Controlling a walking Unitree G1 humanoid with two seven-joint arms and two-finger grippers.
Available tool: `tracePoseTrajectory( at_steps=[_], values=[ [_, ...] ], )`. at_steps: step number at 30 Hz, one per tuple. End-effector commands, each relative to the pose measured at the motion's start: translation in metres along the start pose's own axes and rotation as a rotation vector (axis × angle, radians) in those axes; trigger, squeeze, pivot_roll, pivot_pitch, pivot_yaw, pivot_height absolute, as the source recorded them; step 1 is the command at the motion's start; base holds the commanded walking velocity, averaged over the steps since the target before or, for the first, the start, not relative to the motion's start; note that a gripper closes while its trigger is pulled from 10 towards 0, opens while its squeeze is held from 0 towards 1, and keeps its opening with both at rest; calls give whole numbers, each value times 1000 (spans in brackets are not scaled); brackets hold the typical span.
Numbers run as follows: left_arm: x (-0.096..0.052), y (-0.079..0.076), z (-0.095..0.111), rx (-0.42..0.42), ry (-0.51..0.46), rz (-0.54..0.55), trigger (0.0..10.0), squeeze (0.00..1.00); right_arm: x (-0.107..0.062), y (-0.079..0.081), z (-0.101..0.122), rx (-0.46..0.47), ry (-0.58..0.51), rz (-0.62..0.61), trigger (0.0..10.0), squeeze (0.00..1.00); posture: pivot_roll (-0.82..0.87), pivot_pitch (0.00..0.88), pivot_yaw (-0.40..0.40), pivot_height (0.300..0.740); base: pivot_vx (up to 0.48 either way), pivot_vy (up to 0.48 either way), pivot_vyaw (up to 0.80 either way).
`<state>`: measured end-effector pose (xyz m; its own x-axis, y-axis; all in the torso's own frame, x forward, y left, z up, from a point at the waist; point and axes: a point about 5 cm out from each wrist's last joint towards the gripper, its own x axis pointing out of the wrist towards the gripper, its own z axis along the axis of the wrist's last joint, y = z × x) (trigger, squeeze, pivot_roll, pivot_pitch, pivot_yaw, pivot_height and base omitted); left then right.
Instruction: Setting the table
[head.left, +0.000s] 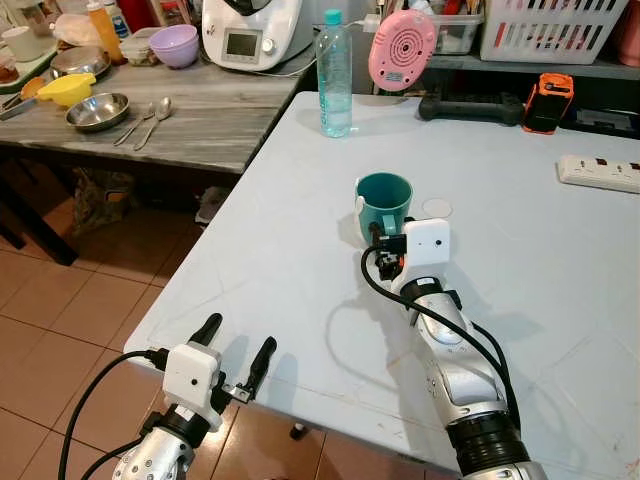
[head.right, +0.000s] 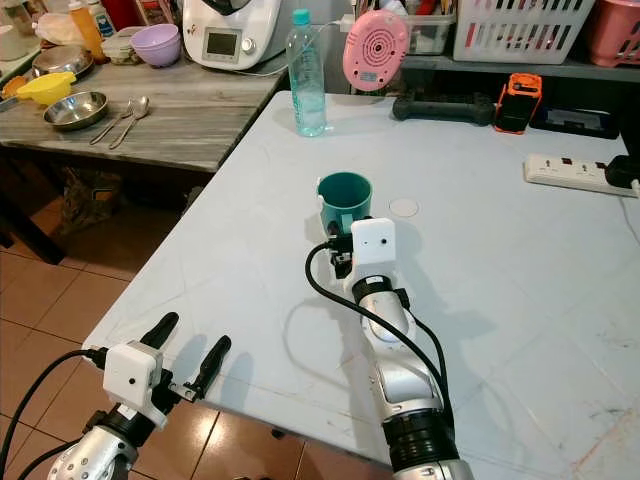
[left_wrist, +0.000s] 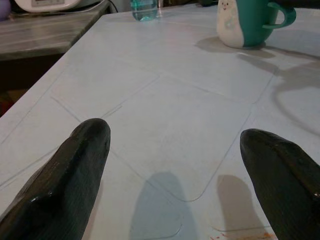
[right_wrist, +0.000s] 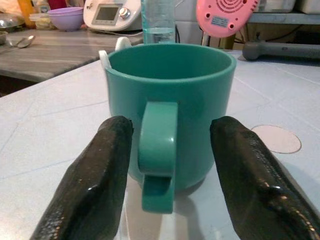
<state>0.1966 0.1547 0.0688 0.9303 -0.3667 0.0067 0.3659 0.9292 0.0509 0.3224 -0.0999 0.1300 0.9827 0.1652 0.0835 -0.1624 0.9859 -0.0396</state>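
Note:
A teal mug stands upright in the middle of the white table, its handle turned toward me. My right gripper is right at the mug, open, with one black finger on each side of the handle and a small gap to each. In the eye views its wrist camera box hides the right finger. My left gripper hovers open over the table's front left edge, holding nothing. From the left wrist view the mug is far ahead, beyond the fingers.
A water bottle and a pink round device stand at the table's far side. A white disc lies beside the mug, a power strip at the right. Left is a grey counter with spoons and bowls.

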Motion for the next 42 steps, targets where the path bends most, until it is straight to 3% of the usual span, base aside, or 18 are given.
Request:
tracePoseTrajectory(
  at_steps=[1,19,35,42],
  values=[
    [-2,3,-3,0,11,-1,10000,0,2,4,2,9,-12,5,0,0,-16,100,80,740,0,0,0],
    [4,-11,6,-115,-55,-143,10000,0,0,-1,-1,-1,-11,-12,0,0,-29,98,77,740,0,0,0],
    [4,-12,6,-120,-68,-137,10000,0,0,-4,0,-7,-15,-15,0,0,-32,85,74,740,0,0,0],
    [6,-3,11,-101,-90,-84,10000,0,-6,-21,16,-56,-76,-27,0,0,-24,88,65,740,0,0,0]
  ],
)
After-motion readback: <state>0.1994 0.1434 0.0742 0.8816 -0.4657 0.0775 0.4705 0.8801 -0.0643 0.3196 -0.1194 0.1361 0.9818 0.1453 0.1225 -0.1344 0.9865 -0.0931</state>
